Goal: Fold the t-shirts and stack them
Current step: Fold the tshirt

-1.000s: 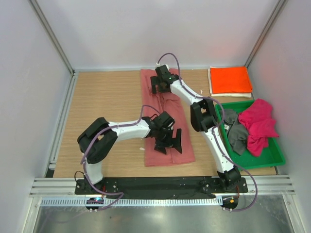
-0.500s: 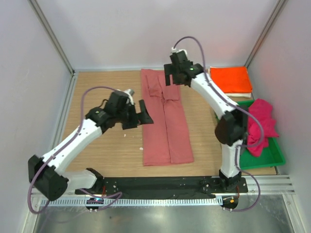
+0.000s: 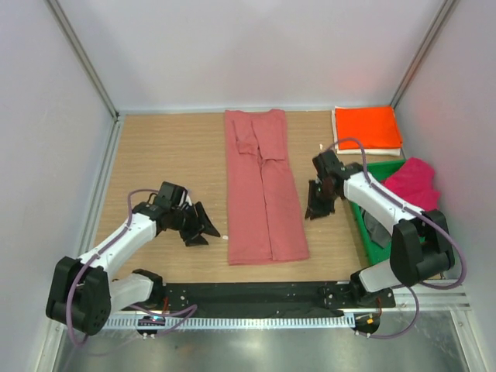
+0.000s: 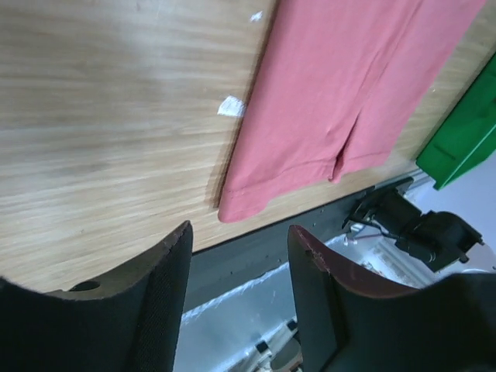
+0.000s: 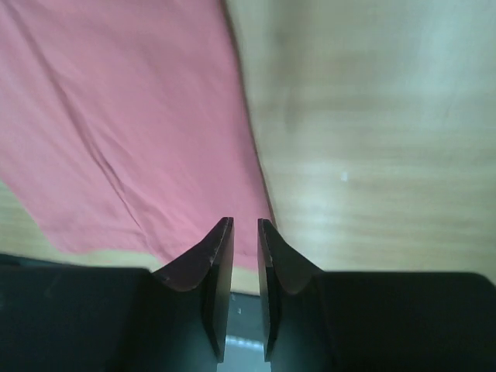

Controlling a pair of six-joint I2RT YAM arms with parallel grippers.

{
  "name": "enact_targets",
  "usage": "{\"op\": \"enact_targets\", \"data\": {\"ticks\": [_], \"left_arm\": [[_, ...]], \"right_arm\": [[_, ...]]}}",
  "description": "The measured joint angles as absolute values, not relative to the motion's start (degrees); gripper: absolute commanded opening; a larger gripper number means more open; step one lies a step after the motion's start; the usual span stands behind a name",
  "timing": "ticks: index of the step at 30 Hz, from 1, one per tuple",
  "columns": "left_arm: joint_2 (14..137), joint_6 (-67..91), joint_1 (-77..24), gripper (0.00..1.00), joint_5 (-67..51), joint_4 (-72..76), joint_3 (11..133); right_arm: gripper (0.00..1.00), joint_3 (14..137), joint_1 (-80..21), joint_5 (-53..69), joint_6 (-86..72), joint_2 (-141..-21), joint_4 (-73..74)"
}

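Note:
The dusty salmon-red t-shirt lies flat mid-table as a long narrow strip, both sides folded inward. My left gripper hovers low over bare wood just left of its near corner, open, nothing between the fingers; its wrist view shows the shirt's hem corner ahead. My right gripper sits just right of the strip, jaws almost together and empty, over the shirt's right edge. The bright orange t-shirt lies folded on a white one at back right. Magenta and dark grey shirts lie crumpled in the tray.
A green plastic tray stands along the right side, close behind my right forearm. Small white scraps lie on the wood beside the shirt's left edge. Grey walls enclose the table, and a black rail runs along its near edge.
Both arms have left the shirt, which stays flat. The left swung out and back toward the near left, the right came down from the collar to the right edge. Both jaws narrowed, the right most.

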State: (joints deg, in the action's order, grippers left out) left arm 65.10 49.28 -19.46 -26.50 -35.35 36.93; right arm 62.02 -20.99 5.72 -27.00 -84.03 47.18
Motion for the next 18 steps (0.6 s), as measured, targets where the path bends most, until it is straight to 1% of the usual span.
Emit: {"op": "enact_targets", "data": {"ticks": [1,3,4,5,8,13,14,18], "left_arm": [[65.1,50.0,-19.5,0.57,-27.5,-34.2,35.2],[65.4,51.2,-19.4,0.63,-28.9,-32.5,32.6],[65.7,51.7,-19.4,0.68,-29.6,-31.8,31.8],[66.2,52.1,-19.4,0.69,-30.1,-30.9,31.3],[67.3,52.6,-19.6,0.68,-31.4,-28.5,30.4],[69.4,53.6,-22.0,0.66,-31.4,-25.1,29.2],[70.7,53.7,-23.1,0.66,-31.1,-24.6,29.2],[75.6,54.3,-27.9,0.65,-30.4,-22.2,29.2]], "right_arm": [[0.25,57.3,-20.6,7.7,-28.4,-82.9,47.7],[0.30,50.5,-20.1,11.0,-31.0,-79.9,48.0],[0.31,47.9,-20.0,12.5,-32.2,-77.9,47.9],[0.34,45.6,-20.0,13.9,-33.5,-75.6,47.5],[0.35,42.2,-19.8,16.5,-35.8,-71.1,46.0],[0.37,38.7,-19.7,18.2,-37.4,-69.6,42.5],[0.40,37.5,-19.7,18.4,-37.5,-69.5,41.8],[0.45,33.3,-19.6,19.3,-38.1,-69.2,40.1]]}}
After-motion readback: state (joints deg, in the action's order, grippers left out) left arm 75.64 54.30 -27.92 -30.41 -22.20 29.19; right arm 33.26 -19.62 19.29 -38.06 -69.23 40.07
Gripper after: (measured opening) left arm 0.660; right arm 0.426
